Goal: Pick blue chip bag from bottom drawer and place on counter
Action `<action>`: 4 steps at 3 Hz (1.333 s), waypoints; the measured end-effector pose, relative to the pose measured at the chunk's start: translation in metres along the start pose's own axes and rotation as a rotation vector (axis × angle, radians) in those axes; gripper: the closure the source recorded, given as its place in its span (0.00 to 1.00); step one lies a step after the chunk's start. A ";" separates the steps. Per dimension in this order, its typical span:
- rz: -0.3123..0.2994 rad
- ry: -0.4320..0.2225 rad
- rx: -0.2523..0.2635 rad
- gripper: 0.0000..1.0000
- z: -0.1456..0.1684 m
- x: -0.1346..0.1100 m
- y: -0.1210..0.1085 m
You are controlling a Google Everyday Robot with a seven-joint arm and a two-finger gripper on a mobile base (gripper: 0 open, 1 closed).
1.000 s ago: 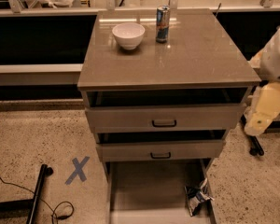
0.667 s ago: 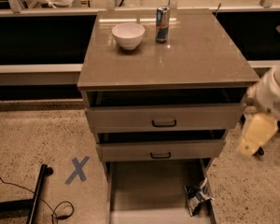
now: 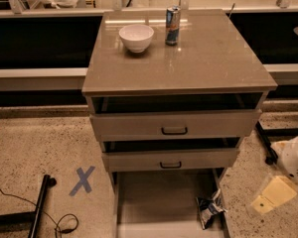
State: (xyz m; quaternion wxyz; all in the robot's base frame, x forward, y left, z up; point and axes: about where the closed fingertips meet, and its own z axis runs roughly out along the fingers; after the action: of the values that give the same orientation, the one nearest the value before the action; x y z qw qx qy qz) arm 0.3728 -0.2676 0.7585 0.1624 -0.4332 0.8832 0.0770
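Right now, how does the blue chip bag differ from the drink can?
The blue chip bag lies crumpled by the bottom drawer's right wall; the can stands upright on the counter. The bag looks dark, the can shiny blue-silver. Both carry blue. The gripper hangs right of the drawer, touching neither.

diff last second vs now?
The gripper dropped lower on the right, now level with the open bottom drawer and apart from the blue chip bag. Nothing grabbed. The bag stayed in the drawer's right side; bowl and can stayed on the counter.
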 end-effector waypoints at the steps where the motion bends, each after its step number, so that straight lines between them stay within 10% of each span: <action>1: -0.002 0.001 -0.014 0.00 0.005 -0.002 -0.002; 4: 0.217 -0.113 -0.136 0.00 0.220 0.071 -0.042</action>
State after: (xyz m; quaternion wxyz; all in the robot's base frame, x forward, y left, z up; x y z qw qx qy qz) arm 0.4137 -0.2855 0.5277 0.1727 -0.3400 0.9071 0.1781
